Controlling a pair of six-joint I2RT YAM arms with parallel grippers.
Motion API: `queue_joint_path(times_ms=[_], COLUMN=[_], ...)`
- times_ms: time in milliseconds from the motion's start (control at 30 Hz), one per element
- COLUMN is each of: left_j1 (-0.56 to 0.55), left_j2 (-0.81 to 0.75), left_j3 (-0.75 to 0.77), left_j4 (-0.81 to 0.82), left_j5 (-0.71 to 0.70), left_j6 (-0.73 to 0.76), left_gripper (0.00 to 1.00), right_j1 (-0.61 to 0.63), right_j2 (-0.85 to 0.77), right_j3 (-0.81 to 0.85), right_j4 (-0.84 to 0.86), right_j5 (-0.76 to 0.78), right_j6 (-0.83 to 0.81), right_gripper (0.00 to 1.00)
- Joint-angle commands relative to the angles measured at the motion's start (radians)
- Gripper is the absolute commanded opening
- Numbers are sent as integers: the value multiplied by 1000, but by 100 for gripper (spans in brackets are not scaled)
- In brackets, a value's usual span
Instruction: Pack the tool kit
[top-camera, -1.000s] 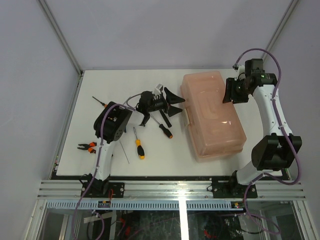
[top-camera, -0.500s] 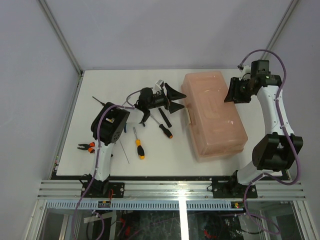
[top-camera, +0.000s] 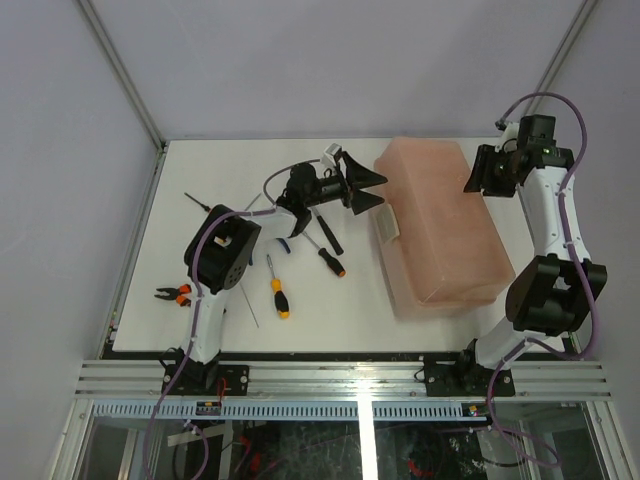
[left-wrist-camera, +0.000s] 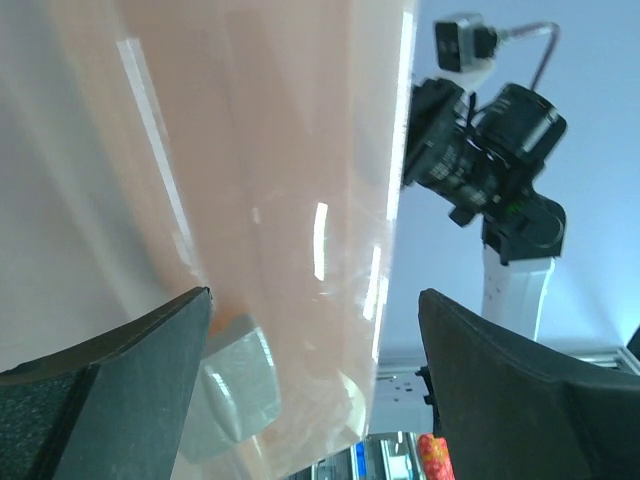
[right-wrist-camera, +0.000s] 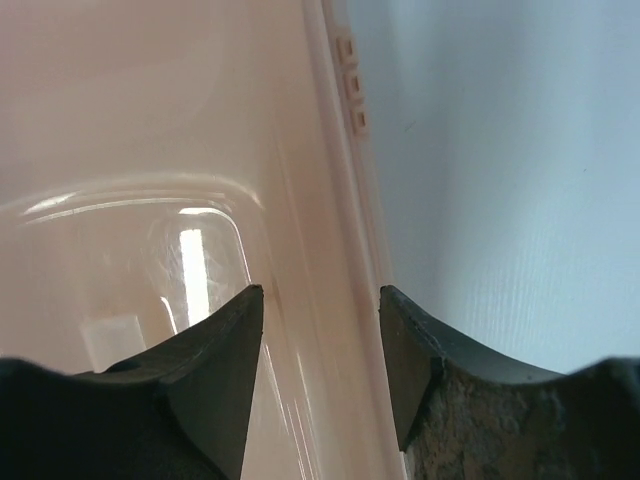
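Left wrist only: I'm seeing the grey latch before the left gripper's released jaws.
Right gripper: jaws parted, straddling the toolbox rim.
Since earlier: the toolbox is shifting right.

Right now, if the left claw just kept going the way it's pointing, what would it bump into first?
Most likely the pink toolbox. The left gripper points, jaws open, straight at the side facing it, close to the grey latch. How much gap remains is hard to judge.

White table (matte); pale lavender walls; aluminium rail along near edge.
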Motion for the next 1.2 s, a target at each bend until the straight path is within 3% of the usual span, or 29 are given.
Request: queue_joint_path(times_ms=[0, 267, 700, 1167], left_j1=[-26, -32, -30, 58], left_j2=[-26, 16, 45, -25], left_j3=[80, 177, 182, 183], left_j4=[59, 22, 40, -19], left_j5=[14, 14, 9, 48], left_j6=[-15, -7, -2, 80], left_gripper=[83, 83, 83, 82], right_j1=[-9, -24, -24, -65], right_j2=[150, 225, 346, 161], right_j3=[-88, -66, -16, 20], right_j4=[-186, -184, -189, -127], right_j5=[186, 154, 140, 60], right_j6=[-77, -80, -81, -40], right_gripper=[56, 57, 57, 62])
